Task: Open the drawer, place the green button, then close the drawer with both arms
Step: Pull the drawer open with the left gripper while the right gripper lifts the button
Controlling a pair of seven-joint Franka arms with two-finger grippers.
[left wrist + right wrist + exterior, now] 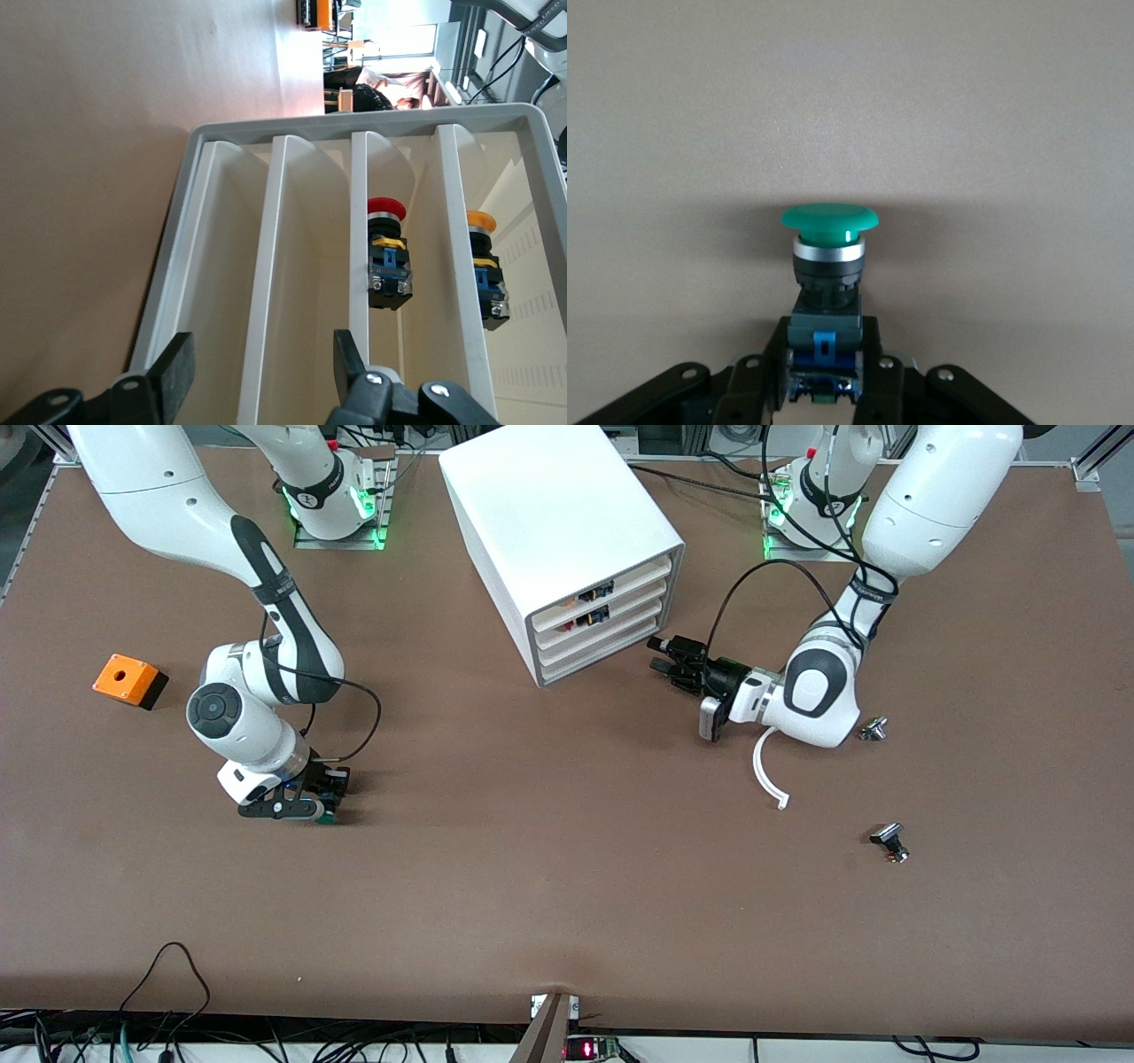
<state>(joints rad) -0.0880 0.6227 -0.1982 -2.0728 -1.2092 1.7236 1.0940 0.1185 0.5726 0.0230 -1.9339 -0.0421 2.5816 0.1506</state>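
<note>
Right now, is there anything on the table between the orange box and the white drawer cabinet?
Only the right arm, reaching down to the green button. The table between the orange box and cabinet is otherwise bare, per the front view.

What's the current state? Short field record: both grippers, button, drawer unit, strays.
right gripper: down at the table, shut on the green button
left gripper: open, level with the drawer unit front, holding nothing
drawers: four, all closed; red-capped button and yellow-capped button inside
orange box: right arm's end
metal knobs: two, left arm's end
</note>
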